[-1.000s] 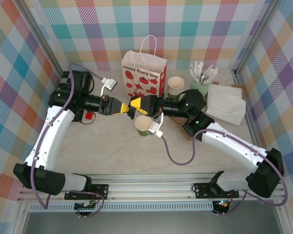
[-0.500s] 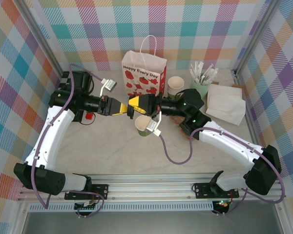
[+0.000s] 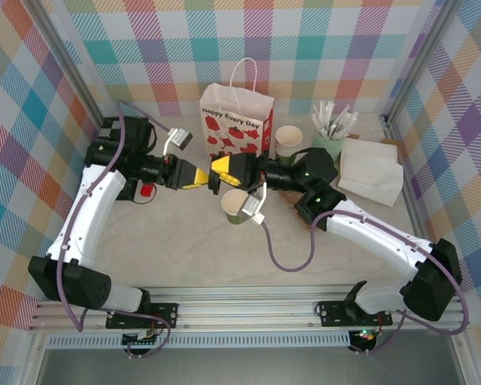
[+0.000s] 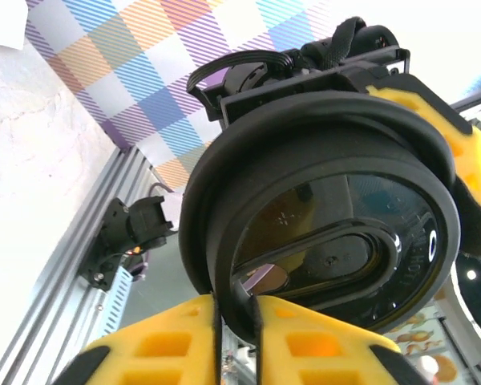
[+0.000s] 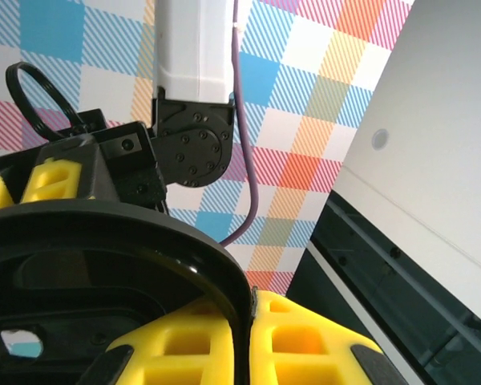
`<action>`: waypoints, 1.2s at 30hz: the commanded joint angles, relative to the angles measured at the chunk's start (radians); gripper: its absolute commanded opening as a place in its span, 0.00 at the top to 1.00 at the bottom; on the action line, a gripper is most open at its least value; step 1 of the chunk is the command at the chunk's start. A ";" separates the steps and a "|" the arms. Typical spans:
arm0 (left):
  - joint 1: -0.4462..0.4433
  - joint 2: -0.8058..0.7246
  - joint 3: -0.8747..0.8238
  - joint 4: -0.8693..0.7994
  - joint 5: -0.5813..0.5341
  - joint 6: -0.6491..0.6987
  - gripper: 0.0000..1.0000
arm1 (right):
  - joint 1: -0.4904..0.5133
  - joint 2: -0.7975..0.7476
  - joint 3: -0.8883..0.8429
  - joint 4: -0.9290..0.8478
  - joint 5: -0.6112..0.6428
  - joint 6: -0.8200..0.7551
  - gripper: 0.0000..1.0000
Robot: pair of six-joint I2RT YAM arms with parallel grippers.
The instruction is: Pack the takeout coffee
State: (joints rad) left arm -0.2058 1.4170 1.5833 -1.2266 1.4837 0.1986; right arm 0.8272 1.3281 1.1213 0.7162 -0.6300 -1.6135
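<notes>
A round black plastic lid (image 4: 329, 233) hangs in the air between my two grippers, above the middle of the table. My left gripper (image 4: 236, 309) is shut on the lid's lower rim, with the rim pinched between its yellow pads. From the other side, my right gripper (image 5: 251, 321) is also shut on the lid (image 5: 104, 249), its edge caught between the fingers. From above, the left gripper (image 3: 202, 178) and right gripper (image 3: 216, 168) meet tip to tip. Just below them the takeout coffee's green cup (image 3: 236, 206) stands on the table with its top open.
A white paper bag (image 3: 236, 124) printed with strawberries stands open at the back. To its right are a stack of pale cups (image 3: 289, 140), a mint tumbler of white sticks (image 3: 330, 132) and a pile of napkins (image 3: 370, 168). A small red item (image 3: 147, 191) lies under the left arm.
My left gripper has closed onto the lid's rim. The left arm has shifted slightly, while the right gripper keeps its hold in place.
</notes>
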 commanded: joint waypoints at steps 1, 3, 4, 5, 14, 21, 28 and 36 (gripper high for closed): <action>0.005 0.016 0.038 -0.122 0.034 0.113 0.96 | 0.016 0.023 0.015 0.052 0.015 0.038 1.00; 0.004 0.015 0.043 -0.125 -0.001 0.106 1.00 | 0.018 0.028 0.017 0.049 0.017 0.041 1.00; 0.003 0.010 0.044 -0.117 -0.015 0.094 1.00 | 0.018 0.029 0.017 0.047 0.018 0.041 1.00; 0.003 0.002 0.043 -0.097 -0.023 0.076 1.00 | 0.018 0.031 0.017 0.043 0.019 0.041 1.00; -0.004 -0.152 -0.049 0.301 -0.368 -0.336 1.00 | 0.004 -0.001 -0.001 -0.070 0.065 0.121 1.00; -0.003 -0.171 -0.043 0.329 -0.379 -0.397 1.00 | -0.030 -0.070 -0.118 -0.078 0.130 0.163 1.00; -0.003 -0.224 -0.070 0.323 -0.497 -0.423 0.22 | -0.057 -0.121 -0.127 -0.045 0.162 0.467 1.00; 0.014 -0.290 -0.143 0.450 -0.463 -0.557 0.02 | -0.069 -0.045 -0.145 0.255 0.221 0.521 1.00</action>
State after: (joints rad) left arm -0.2001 1.1301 1.4433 -0.8452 0.9730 -0.2932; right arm 0.7650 1.2686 0.9562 0.8360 -0.4183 -1.1736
